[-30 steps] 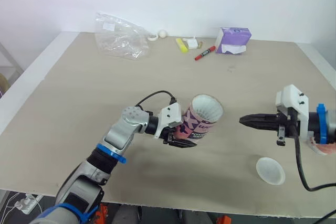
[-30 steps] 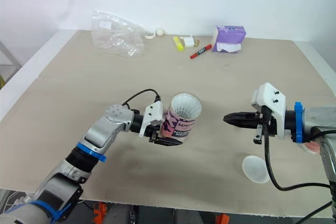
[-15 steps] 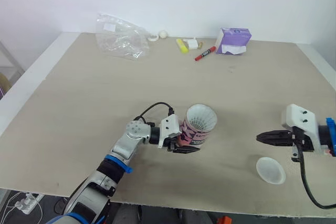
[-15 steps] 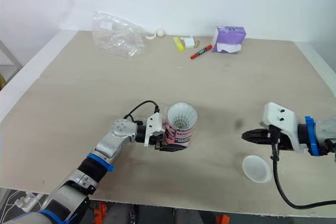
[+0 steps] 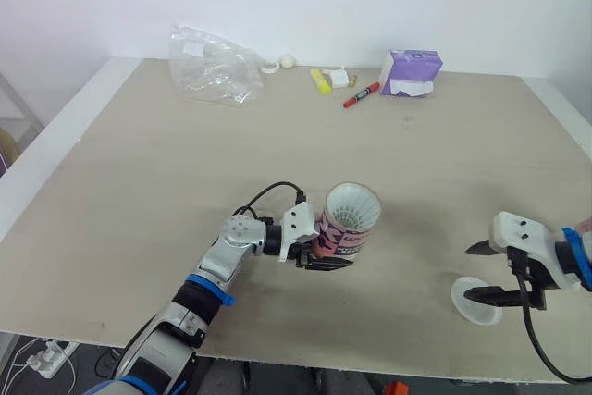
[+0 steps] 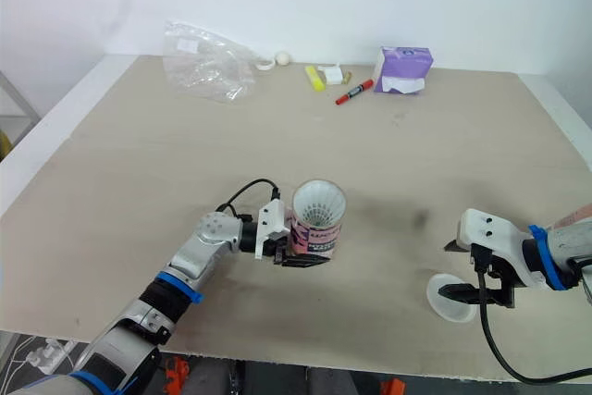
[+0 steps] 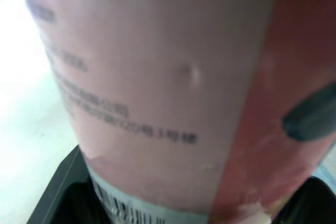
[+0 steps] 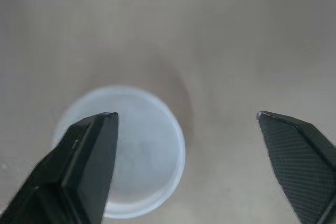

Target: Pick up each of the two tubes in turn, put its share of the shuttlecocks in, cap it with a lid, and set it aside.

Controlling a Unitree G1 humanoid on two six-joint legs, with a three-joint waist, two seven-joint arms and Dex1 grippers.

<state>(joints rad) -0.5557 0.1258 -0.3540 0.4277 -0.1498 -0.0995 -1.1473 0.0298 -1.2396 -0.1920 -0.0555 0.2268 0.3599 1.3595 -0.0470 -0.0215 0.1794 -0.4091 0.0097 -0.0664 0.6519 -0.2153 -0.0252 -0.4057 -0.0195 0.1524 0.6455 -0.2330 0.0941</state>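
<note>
Near the middle of the bench (image 5: 139, 191), my left hand (image 5: 326, 249) grips the pink tube (image 5: 344, 228), its open mouth up and white shuttlecocks (image 5: 353, 207) inside. At the near right, my right hand (image 5: 467, 271) hovers spread open over the white lid (image 8: 136, 161) lying flat.

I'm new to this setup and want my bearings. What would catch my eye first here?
First, the pink tube, held in the left gripper near the middle of the table, with a white shuttlecock showing in its open mouth. Next, the right gripper, open over the white lid that lies near the table's front right edge.
</note>
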